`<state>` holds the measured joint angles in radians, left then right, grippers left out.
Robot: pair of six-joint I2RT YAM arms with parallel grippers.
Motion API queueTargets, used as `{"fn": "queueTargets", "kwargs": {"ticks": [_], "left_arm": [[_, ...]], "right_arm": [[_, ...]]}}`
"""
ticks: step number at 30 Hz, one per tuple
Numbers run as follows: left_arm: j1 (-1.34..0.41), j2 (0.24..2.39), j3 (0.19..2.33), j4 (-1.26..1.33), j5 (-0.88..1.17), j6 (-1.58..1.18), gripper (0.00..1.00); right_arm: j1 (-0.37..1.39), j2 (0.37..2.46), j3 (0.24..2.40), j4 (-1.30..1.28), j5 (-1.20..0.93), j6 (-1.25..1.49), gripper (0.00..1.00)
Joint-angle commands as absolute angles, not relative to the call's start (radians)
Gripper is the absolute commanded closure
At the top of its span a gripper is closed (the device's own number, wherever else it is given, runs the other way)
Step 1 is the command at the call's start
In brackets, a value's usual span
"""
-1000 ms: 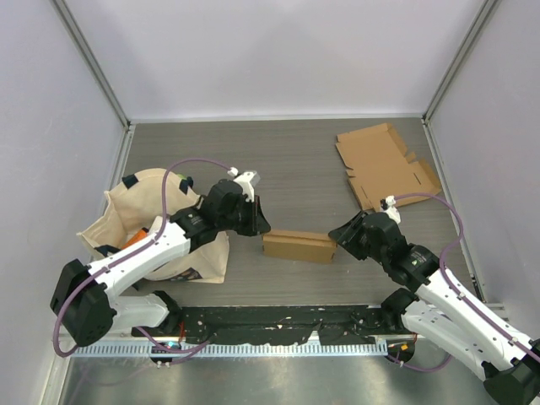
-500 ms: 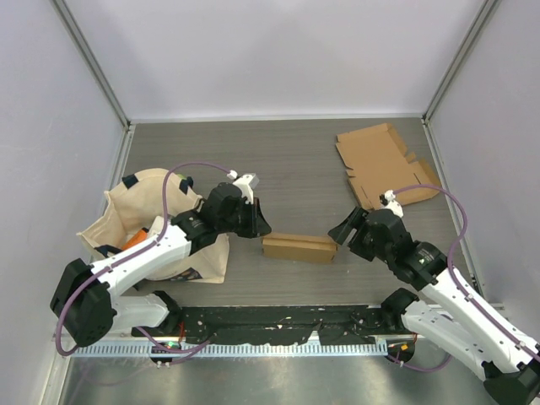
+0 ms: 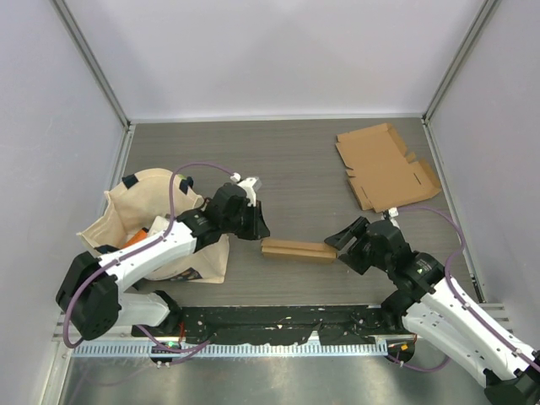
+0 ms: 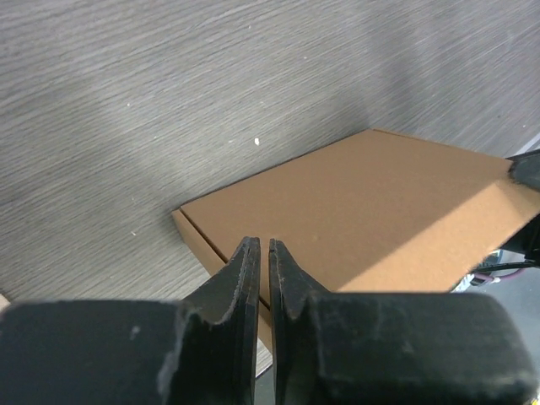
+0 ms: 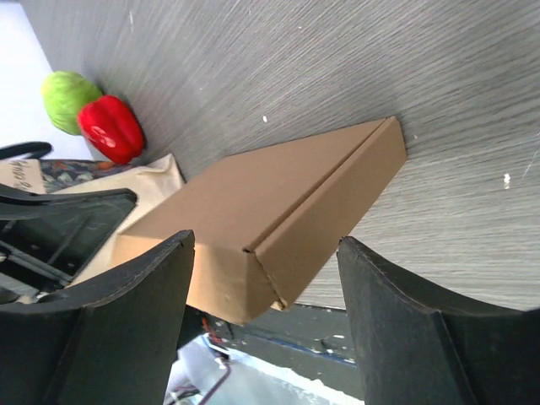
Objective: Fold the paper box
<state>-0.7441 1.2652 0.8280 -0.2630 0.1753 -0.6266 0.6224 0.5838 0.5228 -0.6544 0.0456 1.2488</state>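
Box (image 3: pixel 295 250) is folded shut and stands tilted on its edge on the table (image 3: pixel 287 160), near the middle of the near edge, long side roughly along that edge. It sits between the two grippers.

Left gripper (image 3: pixel 260 229) is at the box's left end, just above the far-left corner. In the wrist view the left gripper (image 4: pixel 263 245) is narrow, only a thin slit between the fingers (image 4: pixel 240 278), with nothing in it. The box (image 4: pixel 380 211) is under and ahead of the tips; cannot tell if they touch it.

Right gripper (image 3: pixel 340 242) is at the box's right end. In its wrist view the right gripper (image 5: pixel 263 245) is wide, fingers (image 5: pixel 384 295) well apart and gripping nothing. The box (image 5: pixel 253 202) shows in the gap with its short end toward the camera; contact is unclear.

Bag (image 3: pixel 143 207), cream cloth, sits by the left edge, under the left arm, mouth open with something orange inside.

Flat cardboard sheet (image 3: pixel 384 164), unfolded, lies toward the far-right corner, well apart from the box.

Right wrist view also shows a red shape (image 5: pixel 111 126) and a green shape (image 5: pixel 72 99), touching each other, beyond the bag; cannot tell what they are.
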Motion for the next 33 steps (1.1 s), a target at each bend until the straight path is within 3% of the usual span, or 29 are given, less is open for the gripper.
{"fn": "queueTargets", "kwargs": {"ticks": [1,7,11,13,15,16,20,23,25,28,30,32,33], "left_arm": [[-0.746,1.281,0.871,-0.278,0.169,-0.606,0.88],[-0.747,1.298,0.885,-0.272,0.178,-0.600,0.83],[-0.749,1.298,0.945,-0.352,0.138,-0.532,0.60],[-0.752,1.279,0.968,-0.388,0.115,-0.485,0.54],[-0.764,1.278,0.994,-0.439,0.112,-0.453,0.34],[-0.768,1.281,1.002,-0.452,0.121,-0.445,0.31],[-0.895,1.315,0.996,-0.476,0.102,-0.397,0.34],[-0.959,1.365,0.997,-0.434,0.008,-0.437,0.41],[-0.957,1.428,1.008,-0.369,-0.041,-0.513,0.53],[-0.957,1.561,1.076,-0.340,-0.025,-0.555,0.57],[-0.956,1.630,1.145,-0.354,-0.005,-0.557,0.60],[-0.956,1.703,1.175,-0.376,-0.005,-0.566,0.63],[-0.954,1.715,1.181,-0.367,-0.005,-0.569,0.63]], "right_arm": [[0.623,0.536,0.509,-0.637,0.051,1.399,0.26],[0.623,0.503,0.506,-0.575,0.038,1.465,0.24],[0.623,0.674,0.607,-0.618,0.107,1.174,0.25],[0.623,0.785,0.659,-0.656,0.078,0.966,0.25],[0.632,0.851,0.666,-0.687,0.028,0.914,0.24],[0.634,0.845,0.648,-0.674,0.017,0.907,0.24],[0.634,0.781,0.603,-0.623,-0.076,0.882,0.24],[0.650,0.814,0.583,-0.666,-0.152,0.850,0.32],[0.678,0.790,0.575,-0.714,-0.103,0.838,0.35],[0.762,0.766,0.638,-0.814,-0.017,0.816,0.41],[0.866,0.772,0.675,-0.830,-0.014,0.834,0.50],[0.946,0.775,0.680,-0.812,-0.018,0.865,0.68],[1.048,0.769,0.667,-0.775,-0.012,0.903,0.72]]}}
